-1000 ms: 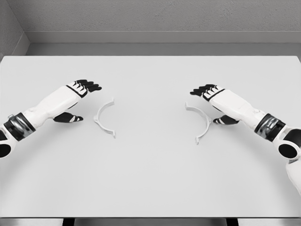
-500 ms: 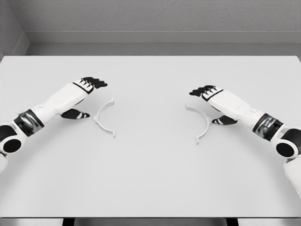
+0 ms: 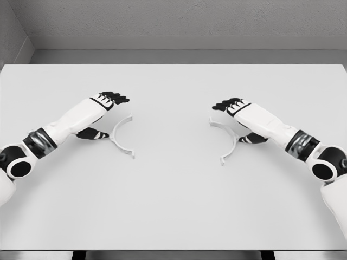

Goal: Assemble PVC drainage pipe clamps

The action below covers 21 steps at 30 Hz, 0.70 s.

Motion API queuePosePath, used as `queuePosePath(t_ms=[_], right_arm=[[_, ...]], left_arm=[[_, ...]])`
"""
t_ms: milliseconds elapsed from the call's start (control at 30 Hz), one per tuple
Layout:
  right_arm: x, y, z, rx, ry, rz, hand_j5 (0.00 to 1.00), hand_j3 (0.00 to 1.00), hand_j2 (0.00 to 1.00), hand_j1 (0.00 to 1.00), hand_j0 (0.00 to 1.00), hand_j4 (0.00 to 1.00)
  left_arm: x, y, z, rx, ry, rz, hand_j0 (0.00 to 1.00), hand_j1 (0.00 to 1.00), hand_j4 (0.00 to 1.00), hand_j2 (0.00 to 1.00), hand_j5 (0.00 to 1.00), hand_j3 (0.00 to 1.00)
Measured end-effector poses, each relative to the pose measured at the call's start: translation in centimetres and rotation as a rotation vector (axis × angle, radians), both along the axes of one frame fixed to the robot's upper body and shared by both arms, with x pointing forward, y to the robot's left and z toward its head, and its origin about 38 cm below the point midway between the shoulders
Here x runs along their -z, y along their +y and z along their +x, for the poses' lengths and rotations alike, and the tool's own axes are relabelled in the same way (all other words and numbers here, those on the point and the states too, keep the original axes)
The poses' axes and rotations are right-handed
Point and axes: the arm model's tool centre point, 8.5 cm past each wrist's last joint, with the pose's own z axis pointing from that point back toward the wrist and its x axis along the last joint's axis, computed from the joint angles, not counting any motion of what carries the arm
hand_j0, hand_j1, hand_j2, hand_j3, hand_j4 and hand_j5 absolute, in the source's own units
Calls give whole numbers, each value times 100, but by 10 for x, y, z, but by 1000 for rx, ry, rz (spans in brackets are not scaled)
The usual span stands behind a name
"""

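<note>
Surface (image 3: 173,195): a broad pale top carrying the 2 clamp halves, which lie flat and well apart, left and right of centre, their open sides facing each other.

Left hand (image 3: 100,111) and right hand (image 3: 241,116): both arms reach inward from the lower corners. On each hand the dark fingers are extended and loosely spread, the thumb held apart below; neither holds anything.

Left half (image 3: 120,136): a thin white arc with small flanged ends. Its back bow lies just beside the left thumb (image 3: 92,133); whether they touch cannot be told. The left fingers (image 3: 115,98) sit beyond its upper end.

Right half (image 3: 229,142): the mirror arc. Its upper end lies under or just beside the right fingers (image 3: 225,104), and the right thumb (image 3: 250,139) is just outside its bow.

Handling, as a judgement: each half looks very light, stiff with slight spring, and smooth, so it may skate across the surface when nudged. The thin section offers little to pinch from above; the mid-bow, taken between thumb and fingers across the band, seems the steadiest hold, leaving the 2 flanged ends free for mating.
</note>
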Motion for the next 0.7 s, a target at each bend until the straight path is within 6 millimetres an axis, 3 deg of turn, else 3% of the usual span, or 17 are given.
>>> queuePosePath(t_ms=[400,700], right_arm=[[5,19,2,-33,12,12,100,100,100,100,100,100],[1,30,4,-47,2,23,100,100,100,100,100,100]], left_arm=[[2,-14,1,13,0,-32,100,100,100,100,100,100],[-6,-7,13,-11,-15,-26,100,100,100,100,100,100]])
